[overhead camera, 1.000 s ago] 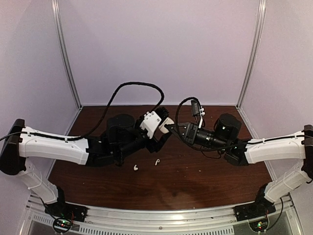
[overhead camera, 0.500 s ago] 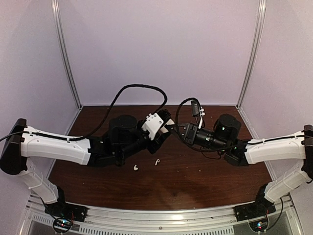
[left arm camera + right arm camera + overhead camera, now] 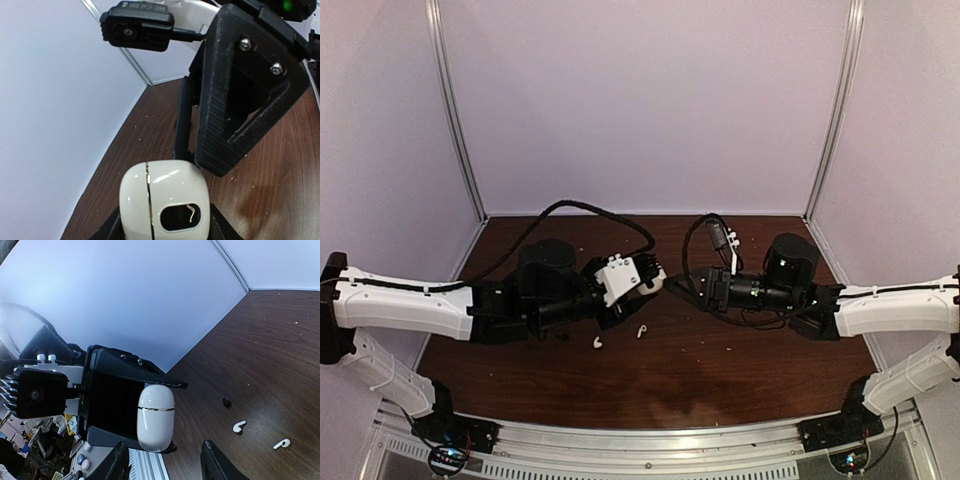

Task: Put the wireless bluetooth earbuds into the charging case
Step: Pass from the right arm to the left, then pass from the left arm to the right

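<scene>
Right wrist view: left gripper [image 3: 642, 276] clamps the closed white charging case [image 3: 156, 415], raised and presented to the right gripper [image 3: 165, 461] — fingers apart, empty — probably so it can work the lid. Two white earbuds [image 3: 239, 426] and one black earbud [image 3: 226, 402] lie loose on the table [image 3: 280, 340].

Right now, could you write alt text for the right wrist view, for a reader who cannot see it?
A closed white charging case is clamped in the left pincer, directly in front of the open right pincer. On the brown table to the right lie two white earbuds and one small black earbud.
</scene>
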{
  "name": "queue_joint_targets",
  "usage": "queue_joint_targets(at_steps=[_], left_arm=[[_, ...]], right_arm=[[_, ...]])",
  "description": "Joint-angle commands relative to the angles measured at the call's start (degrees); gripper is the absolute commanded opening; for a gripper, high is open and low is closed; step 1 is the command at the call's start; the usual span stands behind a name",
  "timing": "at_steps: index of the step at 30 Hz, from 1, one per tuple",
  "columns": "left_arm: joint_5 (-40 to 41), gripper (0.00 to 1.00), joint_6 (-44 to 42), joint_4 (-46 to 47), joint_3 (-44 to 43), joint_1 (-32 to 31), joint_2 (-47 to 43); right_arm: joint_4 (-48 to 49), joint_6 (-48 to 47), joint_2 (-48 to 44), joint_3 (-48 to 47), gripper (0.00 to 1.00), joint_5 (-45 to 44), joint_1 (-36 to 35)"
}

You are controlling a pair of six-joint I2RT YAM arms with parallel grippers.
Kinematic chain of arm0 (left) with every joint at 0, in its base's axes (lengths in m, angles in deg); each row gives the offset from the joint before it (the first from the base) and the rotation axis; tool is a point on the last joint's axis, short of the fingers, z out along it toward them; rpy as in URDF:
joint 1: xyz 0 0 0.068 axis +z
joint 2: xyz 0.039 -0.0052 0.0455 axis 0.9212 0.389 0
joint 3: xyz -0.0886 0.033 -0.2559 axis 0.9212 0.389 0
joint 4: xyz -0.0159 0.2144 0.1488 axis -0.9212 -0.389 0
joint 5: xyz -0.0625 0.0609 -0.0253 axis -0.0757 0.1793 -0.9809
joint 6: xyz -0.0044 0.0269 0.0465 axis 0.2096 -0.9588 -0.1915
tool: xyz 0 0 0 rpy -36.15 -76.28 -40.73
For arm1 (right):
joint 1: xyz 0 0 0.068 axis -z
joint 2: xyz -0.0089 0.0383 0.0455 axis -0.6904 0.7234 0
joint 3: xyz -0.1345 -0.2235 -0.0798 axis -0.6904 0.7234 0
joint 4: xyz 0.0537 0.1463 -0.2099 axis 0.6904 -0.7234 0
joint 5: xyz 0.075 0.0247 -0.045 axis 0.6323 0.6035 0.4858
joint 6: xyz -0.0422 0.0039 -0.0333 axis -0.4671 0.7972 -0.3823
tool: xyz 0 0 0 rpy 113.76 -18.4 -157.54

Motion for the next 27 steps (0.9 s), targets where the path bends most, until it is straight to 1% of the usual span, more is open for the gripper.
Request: queue_joint_targets(at_steps=[1,5,12,27], left_arm=[[-7.67,0.32,-4.22,-2.85,0.76,-0.19,-2.49],[-9.62,0.32,-4.49,-3.51,0.22,-0.19,-2.72],[-10.5,0.31,-4.81,-3.72,-0.59,-0.27,-1.71],[-6.19,0.3,-6.97,-4.56,-2.48,-1.72,1.38]], right_arm=[[-6.38,-3.56,-0.93,-0.36,0.5,7.28,0.1],[-8.17,-3.94,-1.09,-1.03,0.5,8.48,-0.03],[-9.26,-3.6,-0.13,-3.24,0.48,7.68,-0.58],[-10.08,-3.6,3.0,-4.4,0.4,7.16,-2.24]])
